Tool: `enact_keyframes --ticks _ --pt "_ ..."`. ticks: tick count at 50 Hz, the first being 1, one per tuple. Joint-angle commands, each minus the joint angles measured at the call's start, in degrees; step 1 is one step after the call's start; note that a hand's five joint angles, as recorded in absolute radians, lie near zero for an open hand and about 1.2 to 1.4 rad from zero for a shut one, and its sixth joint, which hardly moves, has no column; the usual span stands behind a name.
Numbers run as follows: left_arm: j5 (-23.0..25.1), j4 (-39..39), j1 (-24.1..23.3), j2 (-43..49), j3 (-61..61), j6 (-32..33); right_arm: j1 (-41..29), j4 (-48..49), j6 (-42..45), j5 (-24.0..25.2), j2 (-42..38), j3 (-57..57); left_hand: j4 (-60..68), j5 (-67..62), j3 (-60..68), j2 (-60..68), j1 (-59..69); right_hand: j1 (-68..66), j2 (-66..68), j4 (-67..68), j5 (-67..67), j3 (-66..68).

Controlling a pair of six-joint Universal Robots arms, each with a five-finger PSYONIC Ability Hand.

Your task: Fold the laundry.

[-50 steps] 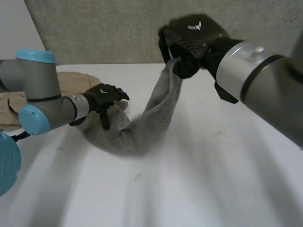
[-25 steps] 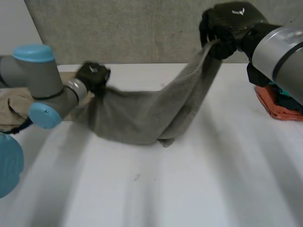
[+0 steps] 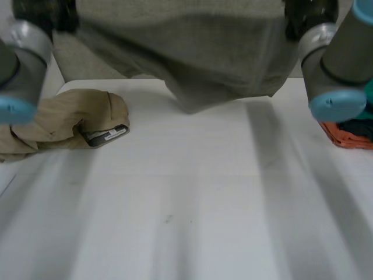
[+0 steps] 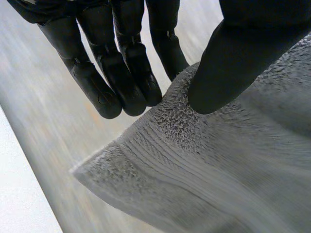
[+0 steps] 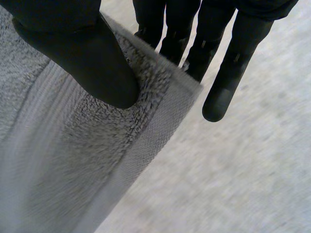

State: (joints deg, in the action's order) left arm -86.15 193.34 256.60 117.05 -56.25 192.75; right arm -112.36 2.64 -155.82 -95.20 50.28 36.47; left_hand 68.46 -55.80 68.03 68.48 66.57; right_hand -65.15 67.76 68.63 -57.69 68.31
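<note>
Towel lifted | L robot hand, R robot hand pinch corners

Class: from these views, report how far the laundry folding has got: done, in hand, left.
Done: the grey towel is held up, spread wide above the table. In hand: the left hand and right hand each pinch a corner between thumb and fingers. Left: no fold shows yet; the tan garment and orange clothes wait aside.

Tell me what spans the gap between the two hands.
The grey towel, pinched by left hand and right hand, stretches between them; head view.
</note>
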Motion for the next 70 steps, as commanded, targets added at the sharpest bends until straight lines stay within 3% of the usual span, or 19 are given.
enact_keyframes --ticks 1,8,13,20,26,38,44,46,48,51,54,61,66,70 --pt "1.33 0.55 0.74 -0.08 -21.08 3.94 1.35 2.8 1.74 5.11 5.27 23.53 11.54 -14.2 11.97 11.52 13.43 -14.85 12.24 11.37 -12.31 11.69" --pt "3.44 -1.2 1.0 6.07 -29.0 12.19 2.58 1.31 8.41 7.57 7.2 40.31 11.54 -14.2 11.97 11.52 13.43 -14.85 12.24 11.37 -12.31 11.69" --pt "3.27 -2.44 2.23 9.06 -27.43 16.69 3.55 1.48 10.62 7.75 7.38 46.31 8.9 -11.56 9.32 8.87 10.79 -14.85 12.24 11.37 -12.31 11.69" --pt "6.42 -2.62 5.04 12.23 -23.74 18.54 5.22 1.31 8.78 7.92 6.68 47.29 -23.38 20.72 -22.96 -23.41 -21.49 -14.85 12.24 11.37 -12.31 11.69" --pt "9.59 -2.7 6.1 13.11 -23.03 19.06 5.4 1.13 7.72 7.57 7.11 47.37 -27.28 24.63 -26.86 -27.31 -25.39 -14.85 12.24 11.37 -12.31 11.69" --pt "9.16 -3.05 4.43 14.43 -21.01 21.26 4.96 0.96 7.98 7.31 7.29 47.9 -28.14 25.48 -27.72 -28.16 -26.25 -14.85 12.24 11.37 -12.31 11.69" --pt "9.42 -6.74 2.5 16.45 -17.15 21.44 4.61 0.78 8.33 6.78 7.29 47.99 -28.97 26.32 -28.55 -29.0 -27.08 -14.85 12.24 11.37 -12.31 11.69" --pt "9.07 -7.8 2.23 17.15 -15.92 21.61 4.61 0.7 8.42 6.69 7.38 47.99 -28.64 25.98 -28.22 -28.67 -26.75 -14.85 12.24 11.37 -12.31 11.69" --pt "7.84 -9.55 2.06 18.29 -13.81 21.44 4.61 0.43 8.6 6.61 7.64 48.08 -19.44 16.78 -19.02 -19.47 -17.55 -14.85 12.24 11.37 -12.31 11.69" --pt "4.87 -11.14 2.84 18.56 -12.22 21.09 4.69 -0.62 8.69 6.87 8.34 48.16 11.43 -14.09 11.85 11.4 13.32 -14.85 12.24 11.37 -12.31 11.69" --pt "3.01 -12.63 3.37 17.07 -12.65 20.47 4.96 -2.37 8.69 7.13 9.4 48.16 11.54 -14.2 11.97 11.52 13.43 -14.85 12.24 11.37 -12.31 11.69" --pt "4.41 -21.85 3.64 3.2 -26.17 21.35 8.91 -18.97 15.97 14.24 14.58 47.46 11.54 -14.2 11.97 11.52 13.43 -14.85 12.24 11.37 -12.31 11.69" --pt "5.73 -32.47 2.76 -10.15 -39.08 25.55 12.51 -38.8 27.81 21.18 19.41 48.07 11.54 -14.2 11.97 11.52 13.43 -14.85 12.24 11.37 -12.31 11.69" --pt "5.73 -37.32 3.46 -12.81 -45.25 30.56 15.23 -49.19 35.64 21.11 22.57 50.35 11.54 -14.2 11.97 11.52 13.43 -14.85 12.24 11.37 -12.31 11.69"
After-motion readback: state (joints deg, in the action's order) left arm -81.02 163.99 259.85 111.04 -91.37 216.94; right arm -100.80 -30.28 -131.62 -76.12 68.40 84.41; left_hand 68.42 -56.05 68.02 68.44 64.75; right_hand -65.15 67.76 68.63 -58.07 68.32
